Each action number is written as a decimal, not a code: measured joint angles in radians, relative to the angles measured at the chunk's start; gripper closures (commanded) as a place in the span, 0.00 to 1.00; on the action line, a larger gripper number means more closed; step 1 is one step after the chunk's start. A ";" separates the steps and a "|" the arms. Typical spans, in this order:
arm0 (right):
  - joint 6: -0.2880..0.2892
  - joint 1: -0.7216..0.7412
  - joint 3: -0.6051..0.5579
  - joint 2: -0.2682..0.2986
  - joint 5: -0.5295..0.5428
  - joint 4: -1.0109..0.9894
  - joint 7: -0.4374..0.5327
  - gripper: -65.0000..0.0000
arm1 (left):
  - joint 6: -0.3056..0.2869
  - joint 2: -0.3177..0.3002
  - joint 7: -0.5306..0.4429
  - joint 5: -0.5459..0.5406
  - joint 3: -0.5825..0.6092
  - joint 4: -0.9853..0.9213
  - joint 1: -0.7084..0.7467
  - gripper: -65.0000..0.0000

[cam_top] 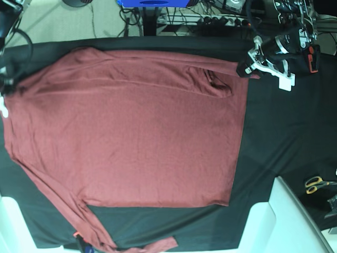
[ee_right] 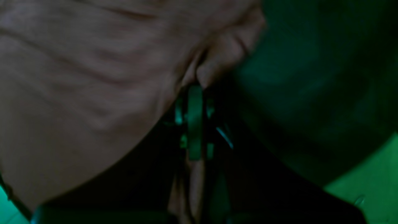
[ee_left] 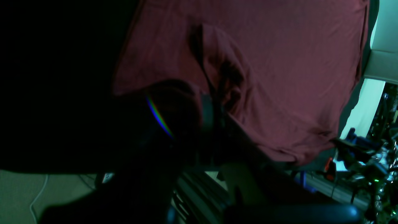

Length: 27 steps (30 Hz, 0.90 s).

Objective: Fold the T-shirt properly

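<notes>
The maroon T-shirt (cam_top: pixel 131 132) lies spread flat on the black tablecloth (cam_top: pixel 274 137), with one long sleeve trailing along the front edge (cam_top: pixel 105 240). My left gripper (cam_top: pixel 246 67) is at the shirt's far right corner and is shut on a pinched fold of it; the left wrist view shows the fabric (ee_left: pixel 279 77) bunched up into the gripper (ee_left: pixel 213 105). My right gripper (cam_top: pixel 6 87) is at the shirt's left edge. In the right wrist view the gripper (ee_right: pixel 196 90) is shut on a fold of the shirt (ee_right: pixel 93 77).
Scissors with yellow handles (cam_top: pixel 317 183) lie at the right edge of the cloth. White blocks stand at the front right (cam_top: pixel 279 221) and front left (cam_top: pixel 10 221). Cables and a power strip (cam_top: pixel 221 21) run behind the table.
</notes>
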 measured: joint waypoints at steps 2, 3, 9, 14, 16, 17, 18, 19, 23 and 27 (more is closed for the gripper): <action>-0.014 0.009 -0.015 0.000 0.000 0.023 0.001 0.99 | 0.000 0.000 0.000 0.000 0.000 0.000 0.000 1.00; -0.016 0.011 -0.015 0.000 0.000 0.026 0.000 0.99 | 0.000 0.000 0.000 0.000 0.000 0.000 0.000 1.00; -0.024 0.015 -0.013 0.000 -0.007 0.019 0.000 0.99 | 0.000 0.000 0.000 0.000 0.000 0.000 0.000 1.00; -0.024 0.017 -0.013 0.003 -0.005 0.019 0.000 0.99 | 0.000 0.000 0.003 0.000 -0.001 -0.006 -0.032 1.00; -0.025 0.023 -0.013 0.003 -0.005 0.019 -0.007 0.99 | 0.000 0.000 0.000 -0.001 -0.001 -0.006 -0.048 1.00; -0.024 0.026 -0.013 0.003 -0.008 0.019 -0.006 0.99 | 0.000 0.000 0.001 0.000 -0.001 -0.006 -0.054 1.00; -0.024 0.031 -0.013 0.004 -0.013 0.019 -0.006 0.99 | 0.000 0.000 0.003 0.000 -0.001 -0.006 -0.059 1.00; -0.024 0.037 -0.014 0.003 -0.037 0.019 -0.009 0.99 | 0.000 0.000 0.003 0.001 0.000 -0.006 -0.063 1.00; -0.024 0.070 -0.014 -0.003 -0.127 0.019 -0.014 0.99 | 0.000 0.000 0.003 0.000 0.006 -0.006 -0.090 1.00; -0.024 0.109 -0.014 0.000 -0.142 -0.024 -0.009 0.99 | 0.027 0.000 0.003 -0.001 0.006 -0.006 -0.101 1.00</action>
